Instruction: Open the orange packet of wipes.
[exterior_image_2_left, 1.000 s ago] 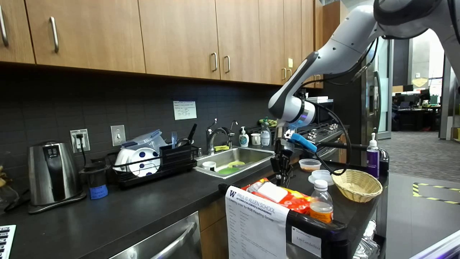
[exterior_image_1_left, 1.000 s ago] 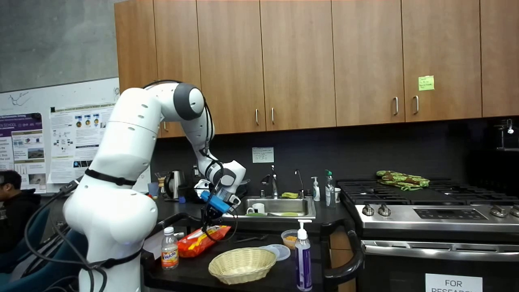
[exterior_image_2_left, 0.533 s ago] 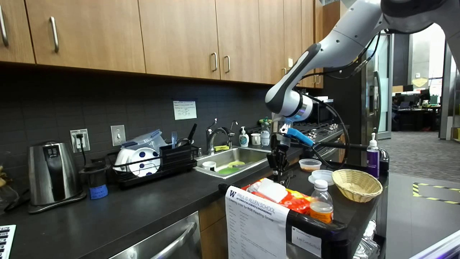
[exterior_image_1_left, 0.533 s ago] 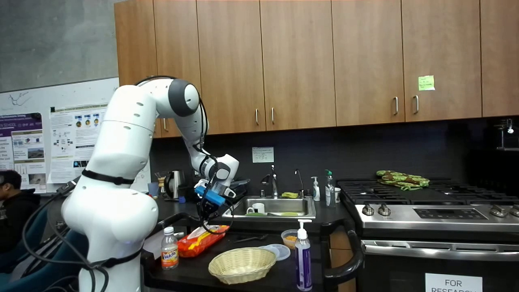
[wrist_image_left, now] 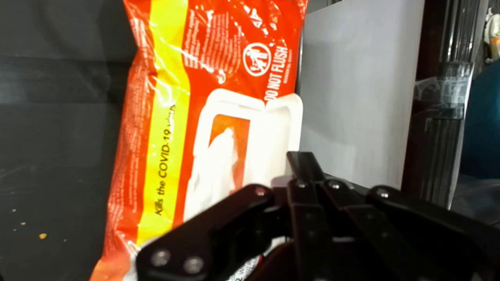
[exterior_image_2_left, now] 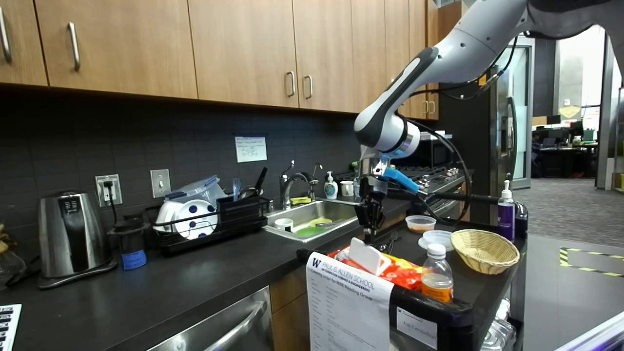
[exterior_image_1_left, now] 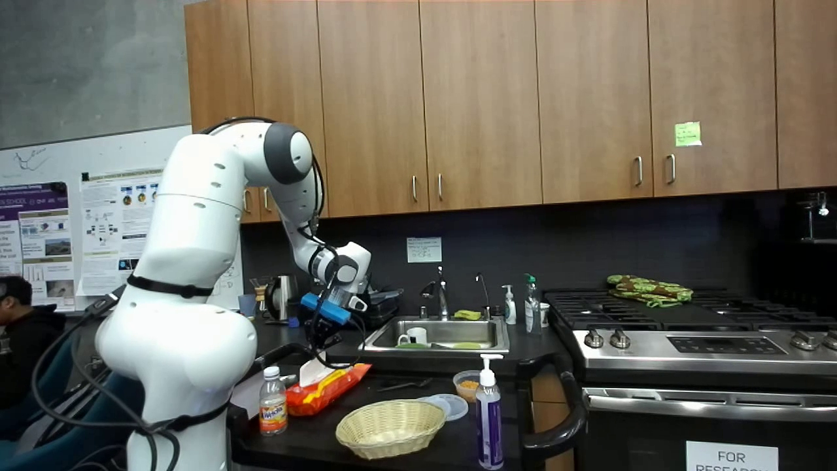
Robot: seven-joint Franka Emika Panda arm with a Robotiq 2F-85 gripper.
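Lying on the surface [wrist_image_left: 58,156] just beside the bottle [exterior_image_1_left: 273,404], the orange packet of wipes [wrist_image_left: 166,117] should handle light, soft and slippery; its raised lid [wrist_image_left: 273,138] seems stiffer, the edge likely the best hold. The fingers [wrist_image_left: 304,168] are pressed together, nothing visible between.

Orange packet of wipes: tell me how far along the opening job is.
Done: the orange packet of wipes looks open, its white lid tilted up off the opening, where a white wipe shows. In hand: the shut gripper overlaps the lid's edge in the wrist view; whether they touch, I cannot tell. Left: probably little, perhaps laying that tilted lid further back, then moving clear.
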